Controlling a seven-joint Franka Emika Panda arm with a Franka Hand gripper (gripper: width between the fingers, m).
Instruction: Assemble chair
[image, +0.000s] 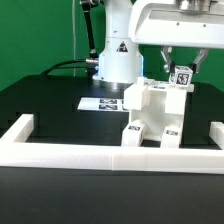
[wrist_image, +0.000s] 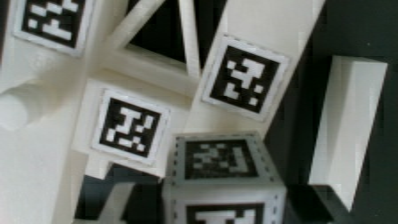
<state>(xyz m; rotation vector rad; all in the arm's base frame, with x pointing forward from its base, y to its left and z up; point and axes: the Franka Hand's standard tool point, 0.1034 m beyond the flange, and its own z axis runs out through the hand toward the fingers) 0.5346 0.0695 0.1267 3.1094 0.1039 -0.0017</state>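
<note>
The chair (image: 150, 112) looks well on: a chunky white structure of joined slabs and legs stands on the table, just inside the rail (image: 110, 158), beside the marker board (image: 103, 102) and toward the exterior view's right. The gripper (image: 180, 66) hangs over its upper corner, with a finger on either side of a small tagged block (image: 181, 76) at the top of the structure. They pinch it. The wrist view shows tagged white faces packed close, with both finger pads against the block's sides. My guess is that seating this block is the step in hand, and little else is left.
</note>
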